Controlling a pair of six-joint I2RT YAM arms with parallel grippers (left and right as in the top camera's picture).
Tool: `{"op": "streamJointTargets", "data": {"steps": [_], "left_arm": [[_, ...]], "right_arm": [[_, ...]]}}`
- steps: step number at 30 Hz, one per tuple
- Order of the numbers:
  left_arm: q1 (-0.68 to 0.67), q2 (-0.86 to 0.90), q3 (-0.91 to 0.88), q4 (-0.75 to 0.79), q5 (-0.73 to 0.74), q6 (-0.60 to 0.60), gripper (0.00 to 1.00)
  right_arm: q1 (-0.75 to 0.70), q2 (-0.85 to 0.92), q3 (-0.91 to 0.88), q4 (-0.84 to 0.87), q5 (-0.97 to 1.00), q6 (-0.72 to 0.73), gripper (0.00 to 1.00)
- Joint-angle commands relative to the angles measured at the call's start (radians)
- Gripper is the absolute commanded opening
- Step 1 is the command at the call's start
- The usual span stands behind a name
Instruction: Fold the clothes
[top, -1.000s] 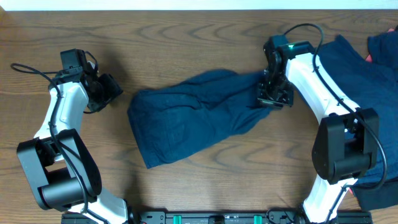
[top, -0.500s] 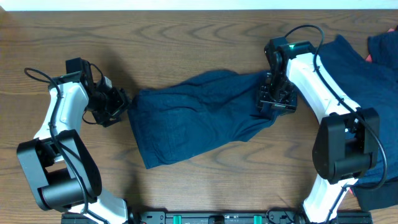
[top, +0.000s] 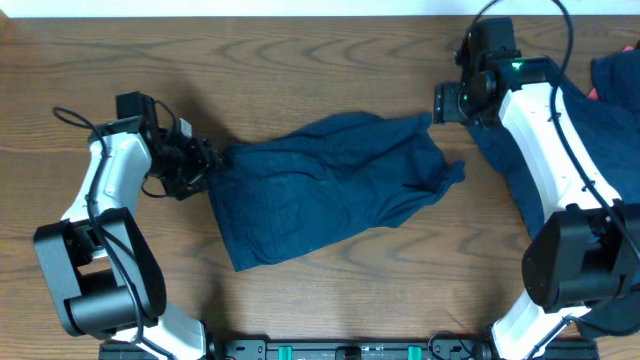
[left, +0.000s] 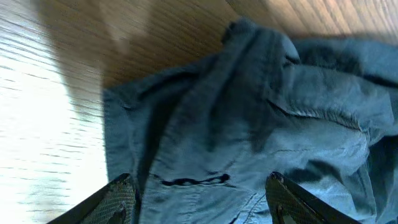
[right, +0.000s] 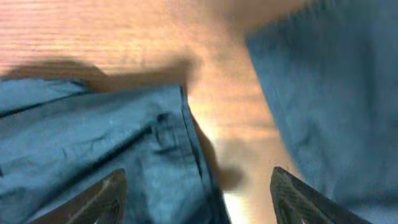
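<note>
Wrinkled dark navy soft-cloth garment sprawled diagonally mid brown wooden tabletop, left claw spread wide at its left edge, pinching nothing; right claw hovering off top-right corner, also spread, empty. Risk, prob.: closing on only one layer of bunched hem, or dragging whole garment w/ right corner unheld, maybe into more navy cloth at far right.

Garment on table, left pincer at its left edge, other clothes right
</note>
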Motion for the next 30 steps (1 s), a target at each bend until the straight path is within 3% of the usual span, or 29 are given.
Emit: {"op": "streamJointTargets", "data": {"steps": [1, 6, 14, 16, 18, 30], "left_arm": [[-0.024, 0.005, -0.015, -0.006, 0.016, -0.032, 0.69], [-0.051, 0.008, -0.025, -0.007, -0.058, -0.102, 0.69], [-0.064, 0.008, -0.076, 0.006, -0.127, -0.164, 0.69], [-0.064, 0.008, -0.093, 0.016, -0.127, -0.163, 0.70], [-0.064, 0.008, -0.111, 0.028, -0.127, -0.163, 0.70], [-0.064, 0.008, -0.131, 0.043, -0.131, -0.163, 0.70]], "right_arm": [[0.001, 0.063, 0.005, 0.029, 0.003, -0.192, 0.72], [0.000, 0.154, 0.005, 0.080, -0.013, -0.214, 0.72], [0.007, 0.257, 0.005, 0.219, -0.203, -0.250, 0.70], [0.011, 0.259, 0.005, 0.240, -0.238, -0.251, 0.54], [0.012, 0.257, 0.006, 0.253, -0.287, -0.250, 0.01], [0.011, 0.193, 0.034, 0.245, -0.373, -0.231, 0.01]]}}
